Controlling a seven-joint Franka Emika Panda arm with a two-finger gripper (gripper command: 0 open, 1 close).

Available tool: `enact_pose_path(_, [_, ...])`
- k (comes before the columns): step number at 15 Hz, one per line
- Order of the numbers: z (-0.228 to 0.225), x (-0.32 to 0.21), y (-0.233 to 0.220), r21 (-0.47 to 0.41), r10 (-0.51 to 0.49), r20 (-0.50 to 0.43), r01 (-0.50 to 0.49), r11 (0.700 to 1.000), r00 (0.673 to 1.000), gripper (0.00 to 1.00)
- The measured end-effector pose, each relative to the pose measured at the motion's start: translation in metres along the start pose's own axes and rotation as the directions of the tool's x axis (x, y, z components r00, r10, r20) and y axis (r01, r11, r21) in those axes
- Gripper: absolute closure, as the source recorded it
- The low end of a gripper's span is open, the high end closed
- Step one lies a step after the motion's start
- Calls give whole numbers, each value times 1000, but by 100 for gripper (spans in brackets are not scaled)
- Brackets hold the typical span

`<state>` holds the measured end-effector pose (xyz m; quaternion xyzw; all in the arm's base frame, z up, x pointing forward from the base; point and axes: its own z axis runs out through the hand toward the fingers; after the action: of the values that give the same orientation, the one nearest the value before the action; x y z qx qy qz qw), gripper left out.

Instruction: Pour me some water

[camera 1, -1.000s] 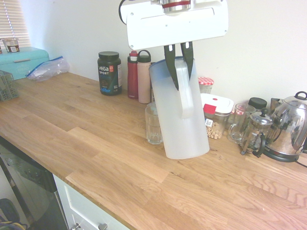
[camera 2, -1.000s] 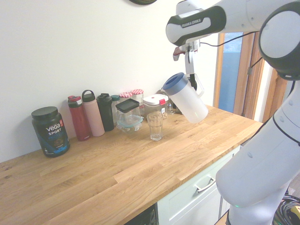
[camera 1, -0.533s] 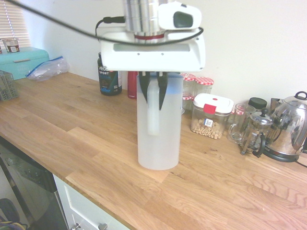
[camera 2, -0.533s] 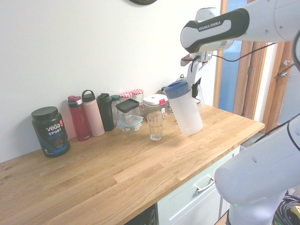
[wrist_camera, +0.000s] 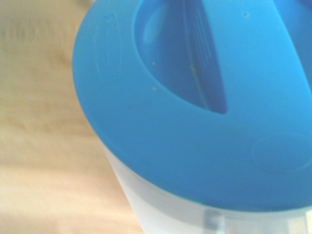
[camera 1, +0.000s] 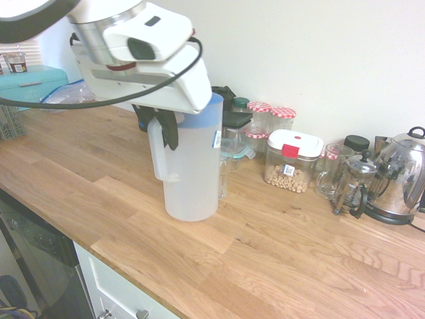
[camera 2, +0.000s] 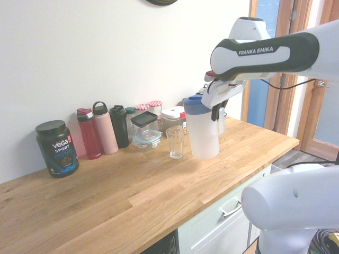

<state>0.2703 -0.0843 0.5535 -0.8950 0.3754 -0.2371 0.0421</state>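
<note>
**Setting the jug down, upright**

Gripper [camera 2: 217, 112] fingers are clenched on the side handle of the tall frosted-white plastic jug with blue lid [camera 1: 192, 159]. The jug hangs near-upright just above the wooden surface [camera 1: 279, 252], beside the clear ribbed drinking glass [camera 2: 175, 142]. Water is not discernible through the wall. Judgement: lower slowly, base flat, clear of the glass, before letting go.
</note>
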Motion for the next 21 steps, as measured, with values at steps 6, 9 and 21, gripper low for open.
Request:
enact_pose_path(6, [-39,-72,-72,114,-32,-118,45,992,993,100])
enact_pose_path(9, [-36,-117,-114,154,-95,-89,108,982,991,100])
enact_pose_path(21, [92,-148,-309,144,-123,55,114,983,991,100])
